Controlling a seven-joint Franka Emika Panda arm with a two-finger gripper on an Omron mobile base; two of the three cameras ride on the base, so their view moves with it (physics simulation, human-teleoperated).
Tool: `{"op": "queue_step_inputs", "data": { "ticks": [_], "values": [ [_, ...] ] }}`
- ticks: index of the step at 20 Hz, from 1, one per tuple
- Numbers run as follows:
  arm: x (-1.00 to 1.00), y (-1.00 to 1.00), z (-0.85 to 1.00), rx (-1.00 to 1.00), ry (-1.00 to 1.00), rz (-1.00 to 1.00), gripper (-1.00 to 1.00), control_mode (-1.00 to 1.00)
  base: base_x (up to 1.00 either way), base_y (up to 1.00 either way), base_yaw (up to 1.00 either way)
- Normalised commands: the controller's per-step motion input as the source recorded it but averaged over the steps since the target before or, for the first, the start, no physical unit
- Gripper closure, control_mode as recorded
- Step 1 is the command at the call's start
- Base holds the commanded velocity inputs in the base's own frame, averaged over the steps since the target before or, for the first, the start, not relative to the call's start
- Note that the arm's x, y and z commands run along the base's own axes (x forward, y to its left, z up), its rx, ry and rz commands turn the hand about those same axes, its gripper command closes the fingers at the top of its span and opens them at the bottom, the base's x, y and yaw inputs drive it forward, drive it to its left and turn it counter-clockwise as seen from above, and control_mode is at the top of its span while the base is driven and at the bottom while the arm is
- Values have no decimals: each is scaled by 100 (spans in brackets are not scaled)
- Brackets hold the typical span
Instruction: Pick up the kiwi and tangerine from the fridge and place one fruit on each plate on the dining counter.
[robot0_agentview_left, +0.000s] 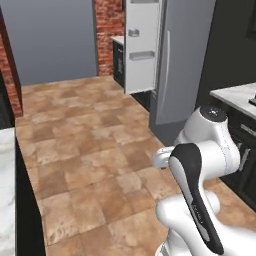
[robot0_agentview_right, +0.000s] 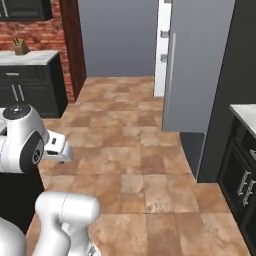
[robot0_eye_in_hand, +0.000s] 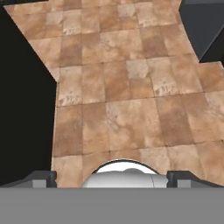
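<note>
The fridge (robot0_agentview_left: 185, 60) stands ahead on the right, tall and grey. Its door (robot0_agentview_left: 142, 45) hangs open and shows a white inside with bins; the shelves face away from me. The same fridge (robot0_agentview_right: 200, 65) is at upper right in the right base view. My gripper (robot0_eye_in_hand: 113, 178) points down at the tiled floor, open, its fingertips (robot0_eye_in_hand: 43, 178) far apart with no fruit between them. The kiwi, the tangerine and the plates are out of view. A white marble top (robot0_agentview_left: 6, 190) over dark cabinets runs along the left edge; I cannot tell whether it is the dining counter.
Brown tiled floor (robot0_agentview_left: 90, 150) spreads wide between me and the fridge. A marble counter (robot0_agentview_left: 235, 95) with dark cabinets stands right of the fridge. Another dark counter (robot0_agentview_right: 30, 57) with a knife block (robot0_agentview_right: 21, 46) sits by the brick wall.
</note>
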Motion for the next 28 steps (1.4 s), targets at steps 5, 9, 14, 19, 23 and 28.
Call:
{"op": "queue_step_inputs", "data": {
  "ticks": [5,9,14,19,23,28],
  "values": [
    [0,0,0,0,0,0,-100,100,100,0,2],
    [0,0,0,0,0,0,-100,100,100,0,-5],
    [0,0,0,0,0,0,-100,100,100,14,-13],
    [0,0,0,0,0,0,-100,100,100,33,-24],
    [0,0,0,0,0,0,-100,100,100,44,-36],
    [0,0,0,0,0,0,-100,100,100,53,-42]
  ]
}}
